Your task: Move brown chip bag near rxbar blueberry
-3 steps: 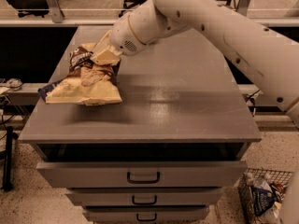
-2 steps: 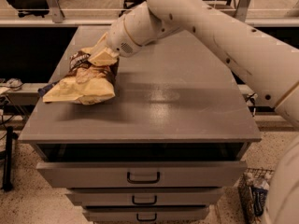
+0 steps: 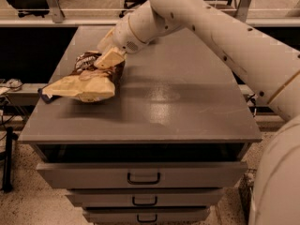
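The brown chip bag (image 3: pixel 83 85), dark brown at the top and pale tan below, lies tilted over the left part of the grey table top (image 3: pixel 178 102). My gripper (image 3: pixel 108 60) is at the bag's dark upper end and is opening to let go of it, with the white arm reaching in from the upper right. A small dark blue corner, the rxbar blueberry (image 3: pixel 43 97), peeks out under the bag's left tip at the table's left edge. Most of the bar is hidden by the bag.
The table is a drawer cabinet with the top drawer (image 3: pixel 140 172) slightly open at the front. My arm's large white link (image 3: pixel 243 50) crosses the right side of the table. Chairs and a rail stand behind the table.
The gripper and the brown chip bag have stayed about where they were.
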You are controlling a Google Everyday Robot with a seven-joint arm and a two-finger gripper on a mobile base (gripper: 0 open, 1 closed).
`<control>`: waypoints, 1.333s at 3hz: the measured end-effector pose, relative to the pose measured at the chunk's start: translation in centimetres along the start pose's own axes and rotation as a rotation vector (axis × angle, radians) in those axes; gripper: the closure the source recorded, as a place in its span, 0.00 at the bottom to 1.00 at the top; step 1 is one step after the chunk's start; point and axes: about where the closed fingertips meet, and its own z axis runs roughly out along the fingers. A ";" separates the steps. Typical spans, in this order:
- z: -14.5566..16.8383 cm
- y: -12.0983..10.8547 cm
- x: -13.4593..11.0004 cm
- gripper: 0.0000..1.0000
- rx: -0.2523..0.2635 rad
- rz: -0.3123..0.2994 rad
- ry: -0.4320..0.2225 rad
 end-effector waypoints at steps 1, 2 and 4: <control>-0.8 -0.7 0.3 0.00 0.009 -0.035 0.003; -2.9 -0.9 0.1 0.00 0.022 -0.053 -0.010; -15.4 -1.4 -0.6 0.00 0.135 0.095 -0.138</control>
